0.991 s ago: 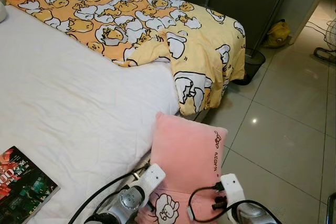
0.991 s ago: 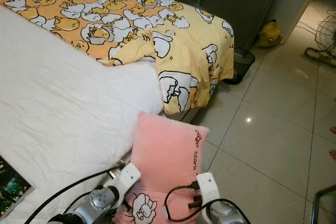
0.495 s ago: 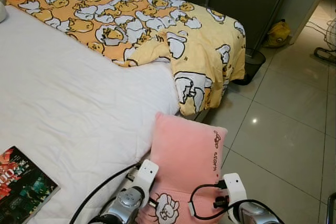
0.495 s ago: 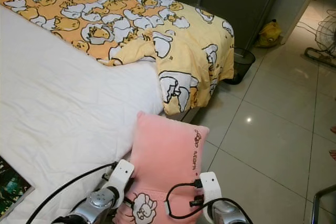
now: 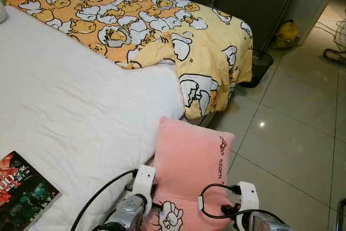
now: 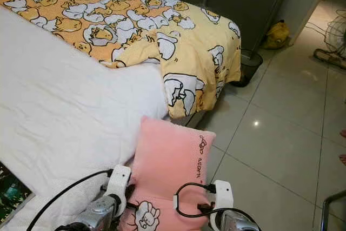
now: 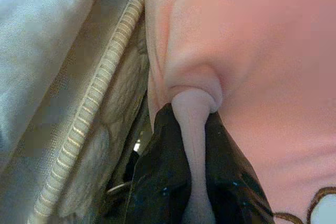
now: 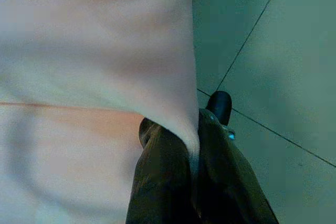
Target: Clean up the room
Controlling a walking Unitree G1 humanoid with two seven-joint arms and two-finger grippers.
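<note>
Before us lies the bed (image 5: 65, 96), its white sheet bare along the near side, with a yellow duck-print quilt (image 5: 162, 31) spread over the far end and hanging off the corner toward the tiled floor (image 5: 292, 133). We hold the pink pillow (image 5: 192, 163) upright just beside the mattress edge, over the floor. Our left gripper (image 7: 191, 145) is clamped on a pinched fold of the pillow's bed-side edge; our right gripper (image 8: 194, 150) pinches its other edge. A magazine (image 5: 24, 196) lies on the sheet's near corner.
</note>
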